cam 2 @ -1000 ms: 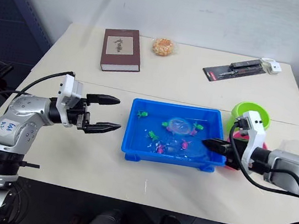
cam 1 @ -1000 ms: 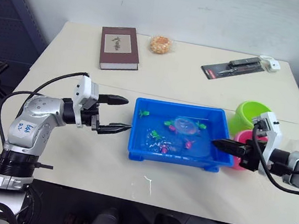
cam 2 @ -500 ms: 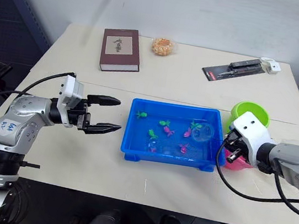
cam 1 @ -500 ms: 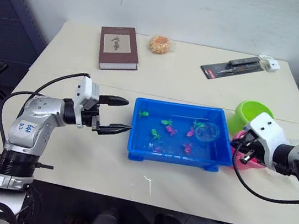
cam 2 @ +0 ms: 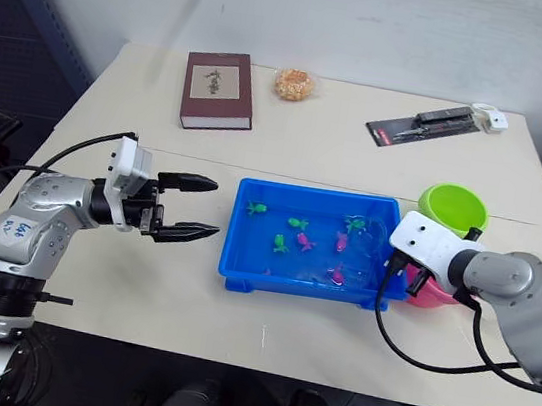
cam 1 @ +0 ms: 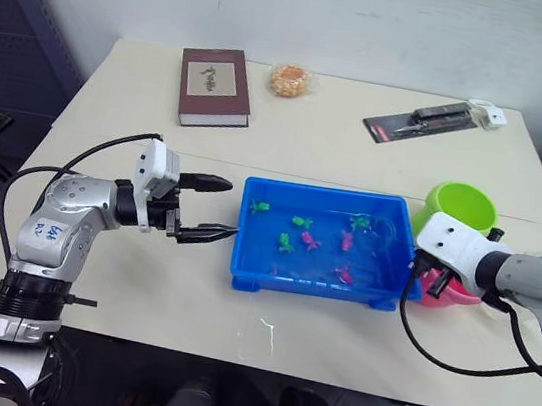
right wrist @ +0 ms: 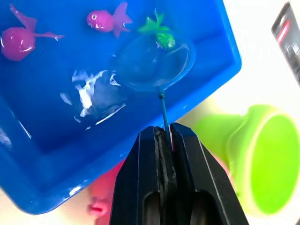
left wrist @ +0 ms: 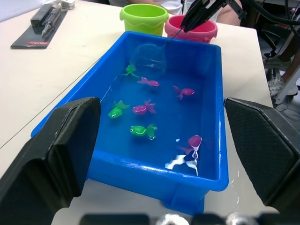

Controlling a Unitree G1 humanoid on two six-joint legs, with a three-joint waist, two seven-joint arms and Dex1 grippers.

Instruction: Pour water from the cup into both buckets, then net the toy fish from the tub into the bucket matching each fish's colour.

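Over the tub's [cam 1: 252, 266] far right corner, the right gripper [right wrist: 167, 136] pinches the net [right wrist: 152, 65] by its thin handle, hoop dipped beside a green fish [right wrist: 161, 35], likely lining up a scoop. Left gripper [cam 1: 212, 208] waits spread wide beside the tub. I count 2 buckets, green [cam 1: 457, 206] and pink [left wrist: 194, 29], and 8 fish: 4 green, 4 pink.

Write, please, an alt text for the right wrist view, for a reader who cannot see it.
The right tool is shut on the thin handle of the net, whose hoop lies in the water of the blue tub beside a green fish. Two pink fish float further along, and the green bucket stands outside the tub.
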